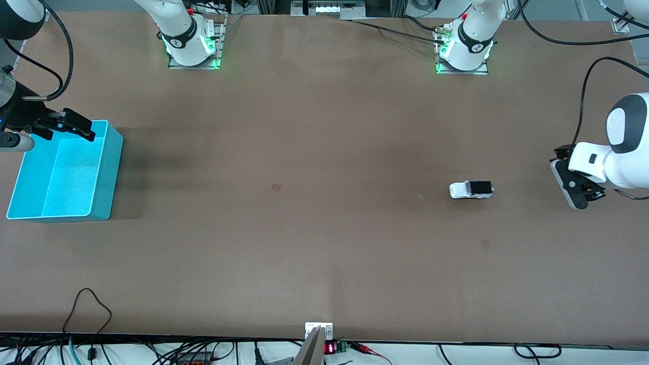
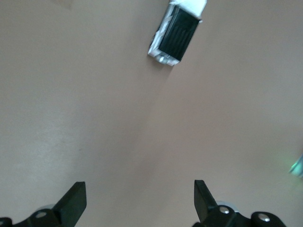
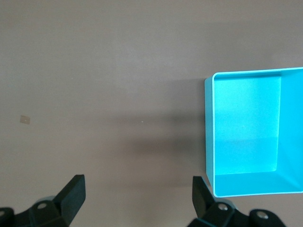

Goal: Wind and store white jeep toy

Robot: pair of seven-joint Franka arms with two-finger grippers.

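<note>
- Well toward the left arm's end of the tabletop, the white jeep toy (image 1: 471, 190) sits on its wheels on the bare brown surface, about midway between the edge with the robot bases and the edge nearest the front camera.
- Its black roof panel faces up; its white hood end points toward the right arm's end of the table.
- Near that same end edge, the left gripper (image 1: 572, 183) hangs over the tabletop, beside the jeep but clearly apart from it, jaws spread wide and holding nothing.
- From the left wrist view, the jeep (image 2: 174, 33) lies ahead of the two dark fingertips (image 2: 75, 201), untouched, with bare table between.
- At the right arm's end edge stands the turquoise bin (image 1: 104, 167), open side up, nothing visible inside.
- Over the bin's rim on the bases' side hovers the right gripper (image 1: 71, 126), jaws apart and empty.
- The right wrist view shows the bin (image 3: 208, 142) just beside that gripper's fingers (image 3: 73, 196).
</note>
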